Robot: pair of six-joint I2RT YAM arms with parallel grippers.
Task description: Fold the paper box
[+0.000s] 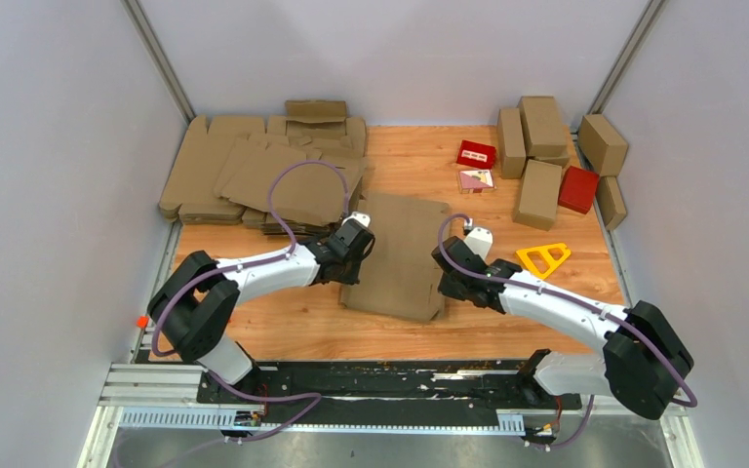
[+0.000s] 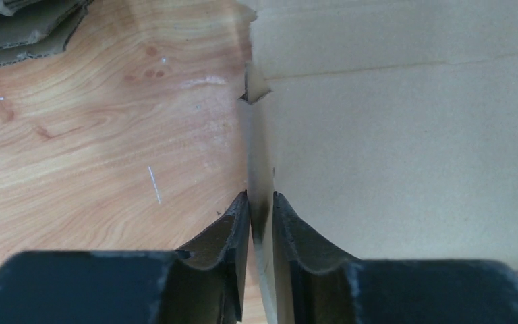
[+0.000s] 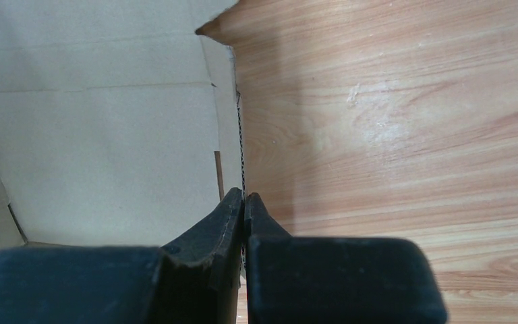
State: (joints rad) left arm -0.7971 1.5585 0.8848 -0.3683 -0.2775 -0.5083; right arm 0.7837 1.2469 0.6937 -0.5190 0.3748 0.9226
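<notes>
Progress looks early: the paper box lies on the surface between the 2 arms, its main panel mostly flat, with the lid and end tabs not yet formed. The left end effector pinches its left side flap, raised on edge. The right end effector pinches the right flap likewise. Finished brown boxes at far right are closed, so their contents are hidden.
</notes>
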